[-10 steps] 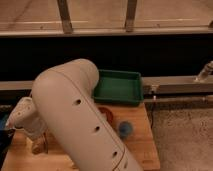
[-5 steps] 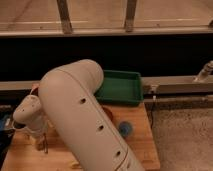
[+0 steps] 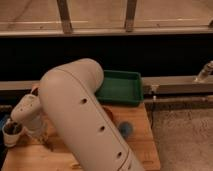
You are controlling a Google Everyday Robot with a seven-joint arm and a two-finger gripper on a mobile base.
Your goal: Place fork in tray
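The green tray [image 3: 120, 88] sits at the back edge of the wooden table [image 3: 142, 142], to the right of my arm. My large white arm [image 3: 82, 117] crosses the middle of the view and hides much of the table. My gripper [image 3: 46, 142] hangs low over the left part of the table, well left of the tray and beside a white mug [image 3: 11, 134]. The fork is hidden or out of view.
A small blue object [image 3: 125, 130] lies on the table right of my arm. A red round object [image 3: 108, 114] peeks out just behind the arm. A dark counter wall and a metal rail [image 3: 175, 85] run behind the table. Grey floor lies to the right.
My arm's elbow has edged slightly to the right, covering a little more of the tray's left side. The gripper has stayed low at the left, near the mug.
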